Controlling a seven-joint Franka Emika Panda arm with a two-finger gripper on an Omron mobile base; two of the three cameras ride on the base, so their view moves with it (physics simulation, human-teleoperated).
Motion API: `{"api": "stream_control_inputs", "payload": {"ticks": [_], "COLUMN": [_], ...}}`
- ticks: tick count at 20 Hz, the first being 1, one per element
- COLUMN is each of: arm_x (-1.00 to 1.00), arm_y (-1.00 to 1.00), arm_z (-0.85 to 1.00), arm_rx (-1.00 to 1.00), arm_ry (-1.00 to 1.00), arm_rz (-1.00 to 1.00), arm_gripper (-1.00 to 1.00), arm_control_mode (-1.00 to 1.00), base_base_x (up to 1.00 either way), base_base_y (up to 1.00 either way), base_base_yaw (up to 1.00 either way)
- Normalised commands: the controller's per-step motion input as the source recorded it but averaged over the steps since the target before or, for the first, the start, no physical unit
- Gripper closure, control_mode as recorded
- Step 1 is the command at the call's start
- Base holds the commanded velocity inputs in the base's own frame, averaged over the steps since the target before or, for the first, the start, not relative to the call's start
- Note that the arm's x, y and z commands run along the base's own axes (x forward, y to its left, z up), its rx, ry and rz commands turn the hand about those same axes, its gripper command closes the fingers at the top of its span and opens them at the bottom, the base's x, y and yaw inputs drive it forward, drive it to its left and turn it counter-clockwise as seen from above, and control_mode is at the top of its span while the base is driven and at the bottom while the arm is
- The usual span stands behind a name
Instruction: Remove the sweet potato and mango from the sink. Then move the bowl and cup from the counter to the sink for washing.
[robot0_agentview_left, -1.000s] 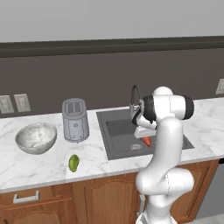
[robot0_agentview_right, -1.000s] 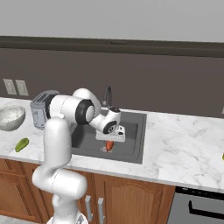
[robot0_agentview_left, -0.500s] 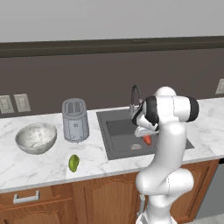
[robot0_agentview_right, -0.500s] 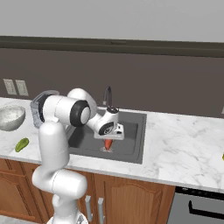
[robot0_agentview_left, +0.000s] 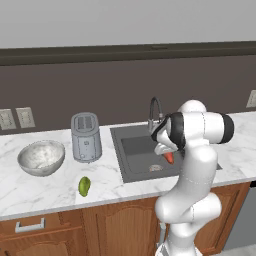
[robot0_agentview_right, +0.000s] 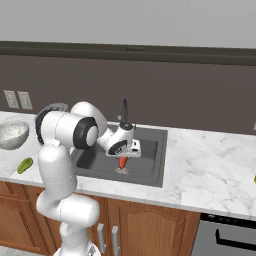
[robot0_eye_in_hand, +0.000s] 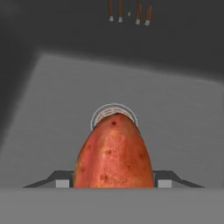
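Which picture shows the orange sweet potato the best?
The hand view: the sweet potato looms large between the fingertips, above the sink floor and drain. In the left base view only a small orange tip pokes out beside the arm; the right base view shows it hanging small below the gripper.

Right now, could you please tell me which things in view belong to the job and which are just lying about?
Belonging to the job:
- sweet potato, held in the claw above the sink
- mango, on the counter
- bowl, on the counter

Just lying about:
- toaster
- faucet
- wall outlets
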Motion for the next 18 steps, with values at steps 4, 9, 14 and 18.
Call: {"api": "stream_control_inputs", "payload": {"ticks": [4,9,14,18], "arm_x": [-0.16,-0.19,-0.21,-0.23], "arm_y": [0.03,0.03,0.02,0.04], "arm_z": [0.19,0.21,0.22,0.21], "arm_rx": [0.00,0.00,0.00,0.00], "arm_ry": [-0.04,-0.02,0.00,0.00], "arm_rz": [0.00,0.00,0.00,-0.01], "arm_gripper": [1.00,1.00,1.00,1.00], "arm_control_mode": [-1.00,-1.00,-1.00,-1.00], "base_base_x": [0.00,0.00,0.00,0.00], "base_base_y": [0.00,0.00,0.00,0.00], "base_base_yaw": [0.00,0.00,0.00,0.00]}}
